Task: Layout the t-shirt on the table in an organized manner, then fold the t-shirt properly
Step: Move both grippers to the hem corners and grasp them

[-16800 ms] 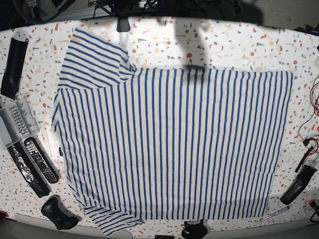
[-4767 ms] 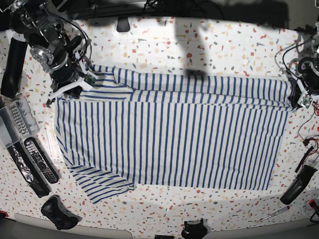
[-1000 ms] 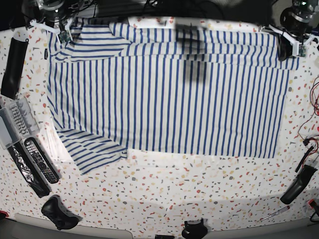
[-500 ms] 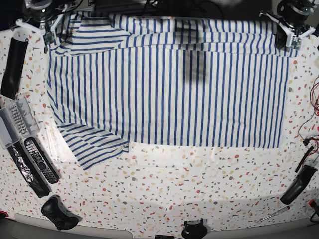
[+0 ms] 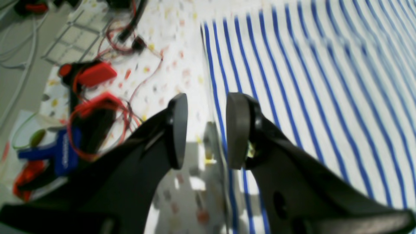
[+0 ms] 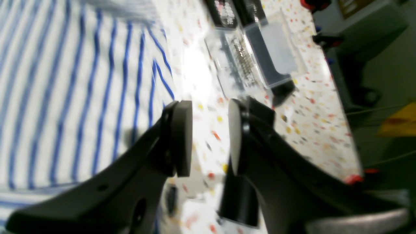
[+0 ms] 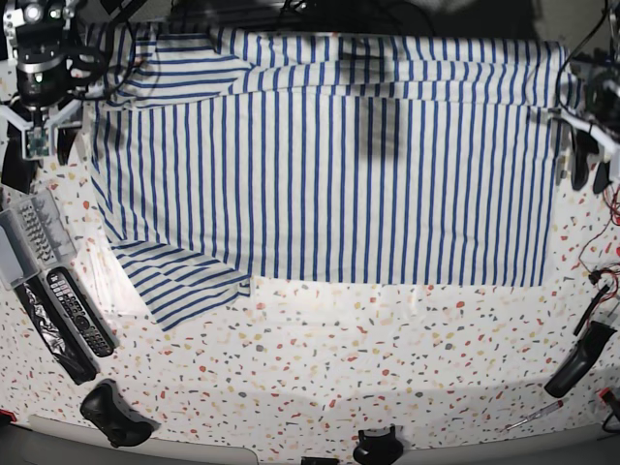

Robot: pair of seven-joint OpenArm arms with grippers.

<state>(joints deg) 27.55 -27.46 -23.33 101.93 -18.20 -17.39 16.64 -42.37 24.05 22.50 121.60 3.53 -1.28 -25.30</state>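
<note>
Table: speckled terrazzo table [image 7: 387, 378], wide and bright, with clutter along both side edges.
Shirt: the shirt [image 7: 320, 155] lies spread across the far half, from about 10 to 2 o'clock on the base view, stripes running near to far. The far sleeve is folded in over the body at 11 o'clock; the near sleeve [image 7: 189, 286] sticks out crumpled at 8 o'clock.
Left gripper: left gripper [image 5: 203, 130] is released — jaws parted, nothing between them, hanging over the shirt's side edge with bare table showing in the gap.
Right gripper: right gripper [image 6: 209, 136] is also let go and empty, jaws apart over bare table just beside the shirt's other side edge.
Clutter: remotes [image 7: 73, 310] at 9 o'clock, red wires [image 5: 97, 97] past the shirt on the left arm's side.
Step in hand: I judge this as the folding stage, the far side already folded over the body.
How I'd do it well: take the near sleeve next and draw it flat outward — low and slow, so the body doesn't drag. Then fold the near side in over the body, keeping clear of the wires.
</note>
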